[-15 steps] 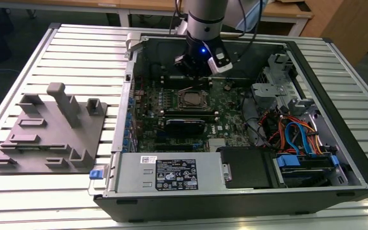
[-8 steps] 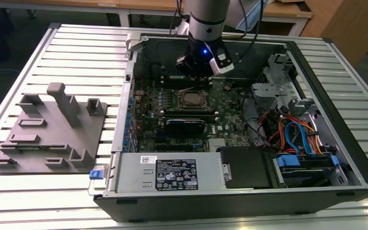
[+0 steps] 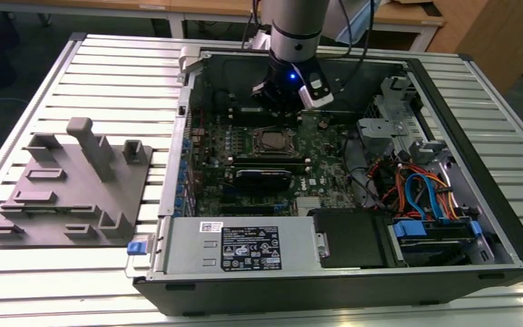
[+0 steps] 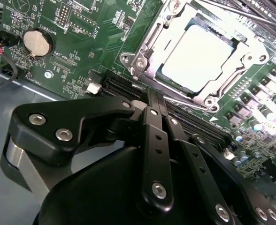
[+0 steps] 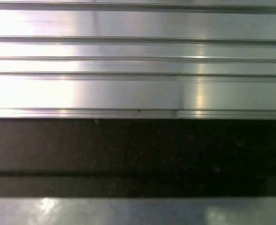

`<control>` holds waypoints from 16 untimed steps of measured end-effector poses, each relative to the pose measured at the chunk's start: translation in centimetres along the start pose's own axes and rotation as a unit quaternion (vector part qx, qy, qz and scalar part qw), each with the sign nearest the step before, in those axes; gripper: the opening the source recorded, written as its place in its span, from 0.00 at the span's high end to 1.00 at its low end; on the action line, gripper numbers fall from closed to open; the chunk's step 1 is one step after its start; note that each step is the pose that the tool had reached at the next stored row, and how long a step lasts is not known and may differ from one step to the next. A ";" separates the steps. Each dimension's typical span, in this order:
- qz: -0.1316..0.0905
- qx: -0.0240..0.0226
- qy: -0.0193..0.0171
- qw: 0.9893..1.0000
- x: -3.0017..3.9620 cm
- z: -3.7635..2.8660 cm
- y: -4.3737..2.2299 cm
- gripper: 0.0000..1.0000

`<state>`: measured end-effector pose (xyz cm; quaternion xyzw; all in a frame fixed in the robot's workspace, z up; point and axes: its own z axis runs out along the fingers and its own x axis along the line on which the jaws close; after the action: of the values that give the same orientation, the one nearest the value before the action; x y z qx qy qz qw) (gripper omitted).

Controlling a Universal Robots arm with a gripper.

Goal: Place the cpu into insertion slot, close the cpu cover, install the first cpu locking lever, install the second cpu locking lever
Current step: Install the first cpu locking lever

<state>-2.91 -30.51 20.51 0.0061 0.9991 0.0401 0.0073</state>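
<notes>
Gripper (image 4: 154,101) position: inside the open computer case (image 3: 506,225), above the green motherboard (image 3: 325,184), on the arm (image 3: 295,30) that descends from the far side in the exterior view. In the second wrist view the two black fingers (image 4: 152,140) run side by side and meet at their tips, with no gap and nothing between them; the jaws are closed and empty.

The cpu (image 4: 201,58) lies flat in the insertion slot (image 4: 168,75), its plain silver face upward. The cpu cover (image 4: 149,44) is folded down around it, the metal frame bordering the chip on all visible sides. A thin metal lever (image 4: 232,14) runs along one side of the frame; whether it is latched cannot be determined.

Relative to the jaws, the chip is beyond the fingertips and well apart from them. The tips sit over the long black memory slots (image 4: 124,86) that lie between gripper and socket. In the exterior view the socket (image 3: 272,140) is just in front of the gripper (image 3: 284,95), toward the camera.

A round coin cell (image 4: 37,43) sits on the board to one side. A grey fixture plate (image 3: 66,184) rests on the slatted table (image 3: 107,68) at the exterior view's left.
</notes>
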 end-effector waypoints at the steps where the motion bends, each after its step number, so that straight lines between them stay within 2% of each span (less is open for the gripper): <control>1: 0.000 0.000 0.000 1.000 -0.02 0.10 -0.01 0.89; 8: 0.000 0.000 0.000 1.000 -0.09 0.69 -0.06 0.89; 16: 0.000 0.000 0.000 1.000 -0.10 0.64 -0.05 0.89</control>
<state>-2.80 -30.51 19.87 0.0061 0.9992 0.0402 0.0069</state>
